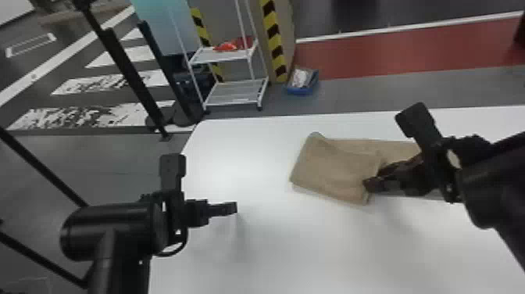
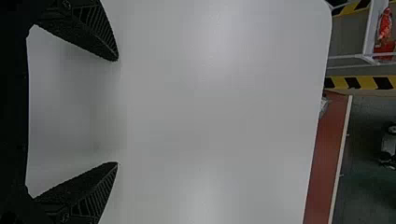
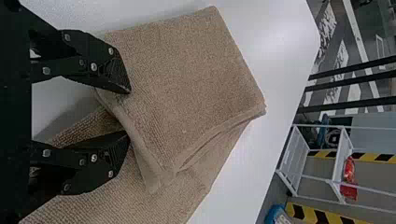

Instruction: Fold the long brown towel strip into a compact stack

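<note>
Basically, two grippers are out over the one white table (image 1: 273, 250). The right gripper (image 1: 370, 184) is at the towel strip (image 1: 332, 172), its two fingers parted by a modest gap, with a towel edge lying between the tips but not pinched. The left gripper (image 1: 233, 208) is well apart from the towel, over the table's left part, its two fingers spread wide and empty.

There's one brown towel, right of the table's middle: a folded-over section lies on top at its left end, and a single length runs out to the right beneath. The right gripper and arm cover part of that length, so its far end is hidden, and I can't tell how many layers are stacked. The table's near side is cut off.

Beyond stand one white rack (image 1: 234, 54) with two shelves showing, a red item (image 1: 226, 47) on the upper one, and one blue bin (image 1: 302, 91), its contents hard to make out.
</note>
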{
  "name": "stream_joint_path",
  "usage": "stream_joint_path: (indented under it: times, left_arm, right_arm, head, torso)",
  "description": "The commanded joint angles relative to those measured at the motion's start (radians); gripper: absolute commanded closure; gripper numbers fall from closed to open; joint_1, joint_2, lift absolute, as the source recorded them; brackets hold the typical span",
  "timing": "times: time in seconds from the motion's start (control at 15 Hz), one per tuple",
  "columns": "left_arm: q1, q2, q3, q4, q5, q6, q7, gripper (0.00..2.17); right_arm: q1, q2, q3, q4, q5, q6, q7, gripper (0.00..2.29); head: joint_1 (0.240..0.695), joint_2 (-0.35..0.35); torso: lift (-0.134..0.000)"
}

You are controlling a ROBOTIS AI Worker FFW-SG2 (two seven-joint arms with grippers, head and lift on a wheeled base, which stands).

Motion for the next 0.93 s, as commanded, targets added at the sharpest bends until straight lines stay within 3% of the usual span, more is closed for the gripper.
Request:
stream_joint_path:
  times: [0.0,0.27,0.33,0.8,0.87]
  left_arm:
    - [0.003,0.002,0.002,-0.001,-0.001,0.000,0.000,0.08]
    - [0.012,0.004,0.005,-0.001,0.001,0.000,0.000,0.08]
    - [0.015,0.004,0.006,-0.004,0.002,0.000,-0.002,0.08]
    - [0.024,0.008,0.014,-0.005,0.010,-0.003,-0.002,0.09]
    - [0.026,0.008,0.015,-0.005,0.011,0.000,-0.002,0.08]
  right_arm:
    - [0.000,0.001,0.003,0.000,0.007,-0.006,-0.007,0.66]
    - [-0.008,0.001,0.007,0.017,0.016,-0.033,-0.013,0.68]
    - [-0.009,0.001,0.007,0.021,0.017,-0.036,-0.013,0.79]
    - [-0.009,0.001,0.011,0.018,0.027,-0.024,-0.013,0.76]
    - [-0.009,0.001,0.012,0.018,0.028,-0.027,-0.014,0.95]
  head:
    - [0.695,0.350]
    - [0.695,0.350]
    - [0.695,0.350]
    - [0.695,0.350]
    - [0.695,0.350]
  torso:
    - [-0.123]
    - [-0.123]
    - [-0.123]
    - [-0.123]
    - [-0.123]
